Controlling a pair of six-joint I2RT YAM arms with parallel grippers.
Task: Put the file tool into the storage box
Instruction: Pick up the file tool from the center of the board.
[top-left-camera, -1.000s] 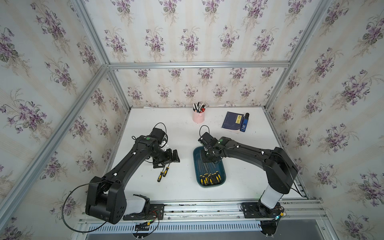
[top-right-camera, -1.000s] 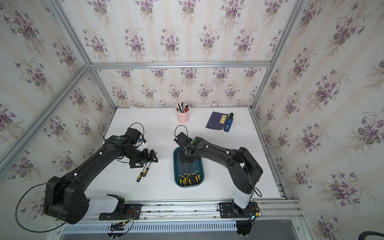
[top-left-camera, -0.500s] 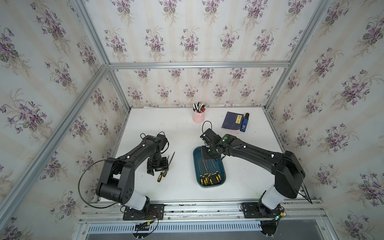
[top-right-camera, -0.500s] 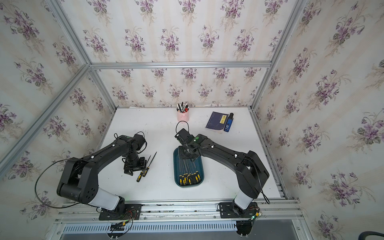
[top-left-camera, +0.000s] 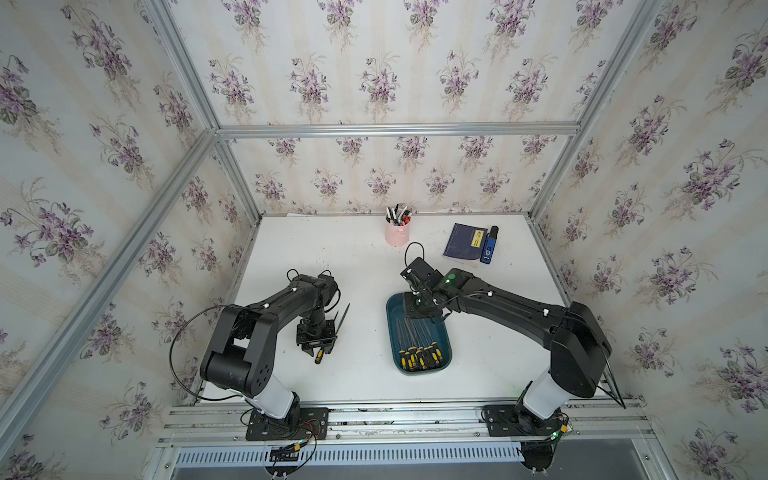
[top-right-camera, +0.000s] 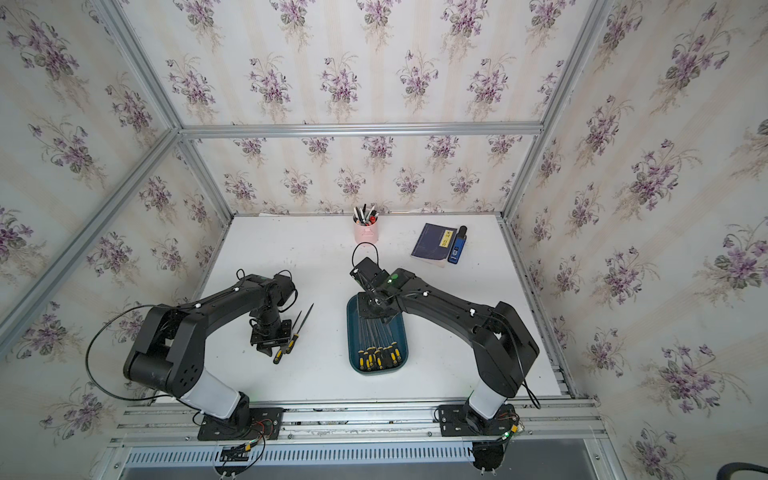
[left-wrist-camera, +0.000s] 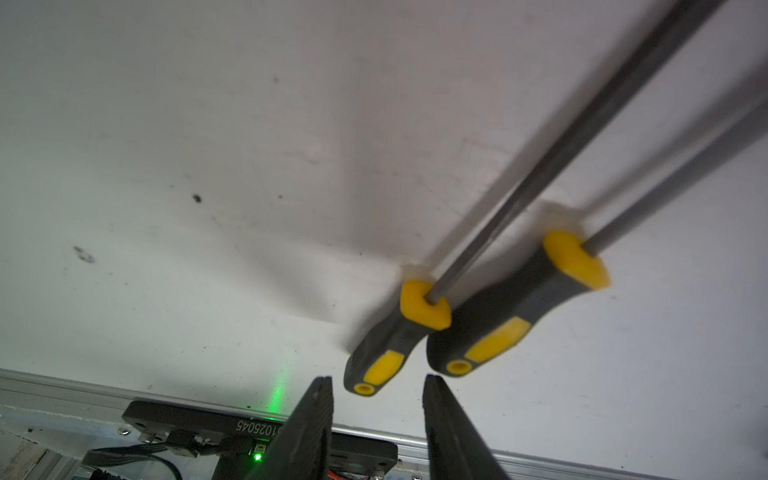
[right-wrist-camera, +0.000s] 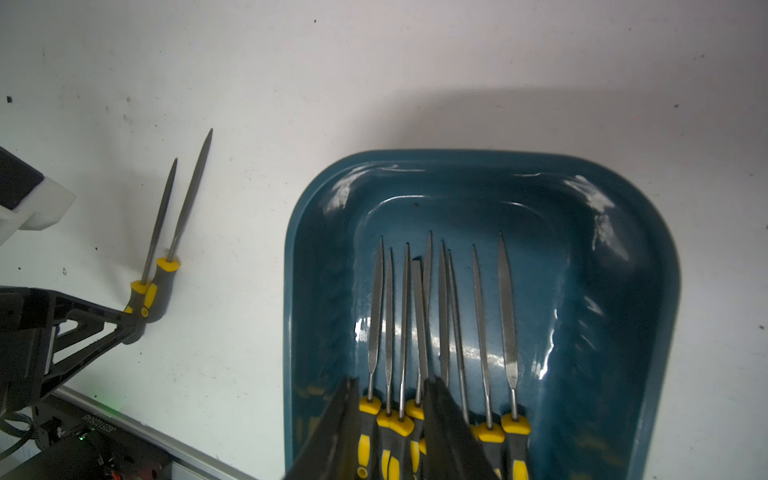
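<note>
Two files lying on the table left of the storage box, the left gripper poised at their handle ends.

The two files (top-right-camera: 293, 333), with yellow-and-grey handles (left-wrist-camera: 419, 328), are lying side by side on the white table (top-left-camera: 357, 266), well apart from the storage box (top-left-camera: 444, 338), their tips pointing toward the back wall. The left gripper (left-wrist-camera: 376, 419) is hanging just at the handle butts with its jaws parted and nothing sitting between them. The teal box is holding a row of files (right-wrist-camera: 440, 316), handles toward the front rail. The right gripper (right-wrist-camera: 388, 428) is hovering over that row with its fingers (right-wrist-camera: 446, 424) narrowly parted; whether it is grasping anything cannot be told. A pink pen cup (top-left-camera: 397, 232), a dark booklet (top-left-camera: 463, 245) and a blue device (top-left-camera: 488, 249) are standing near the back.
</note>
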